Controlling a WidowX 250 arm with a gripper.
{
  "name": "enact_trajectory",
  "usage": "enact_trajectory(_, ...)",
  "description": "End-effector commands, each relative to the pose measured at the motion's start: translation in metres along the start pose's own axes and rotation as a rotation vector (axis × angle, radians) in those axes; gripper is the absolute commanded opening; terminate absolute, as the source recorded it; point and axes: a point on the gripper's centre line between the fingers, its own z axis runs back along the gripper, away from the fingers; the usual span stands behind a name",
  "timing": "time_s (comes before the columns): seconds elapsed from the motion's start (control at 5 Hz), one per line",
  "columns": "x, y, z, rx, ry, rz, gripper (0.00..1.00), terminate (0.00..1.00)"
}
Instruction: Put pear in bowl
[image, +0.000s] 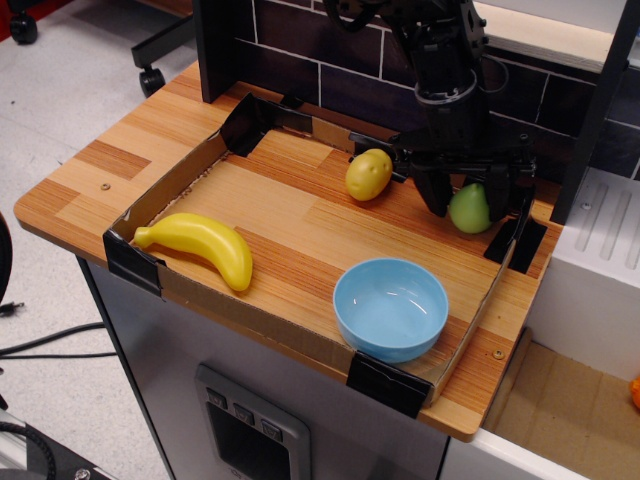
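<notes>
the black gripper (467, 198) hangs low over the far right corner of the wooden table (90, 170), its two fingers one on each side of the green pear (468, 209). whether the fingers (434, 192) touch the fruit cannot be told; the jaws are closing in on it. the pear sits on the wood just inside the right wall of the low cardboard tray border (240, 318), near the black tape at that corner. the light-blue bowl (391, 308) stands empty at the near right corner of the tray, apart from the pear and nearer the camera. a yellow-brown lemon-like fruit (369, 174) rests just left of the gripper. a yellow banana (200, 245) lies at the near left side, well apart from the rest.
</notes>
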Motion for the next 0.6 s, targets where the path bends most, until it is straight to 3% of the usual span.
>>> enact_trajectory(0.0, 0.011, -0.007, 0.031, 0.003, -0.069, -0.056, 0.0, 0.0)
enact_trajectory(0.4, 0.009, -0.014, 0.081, -0.092, -0.061, -0.052, 0.0, 0.0)
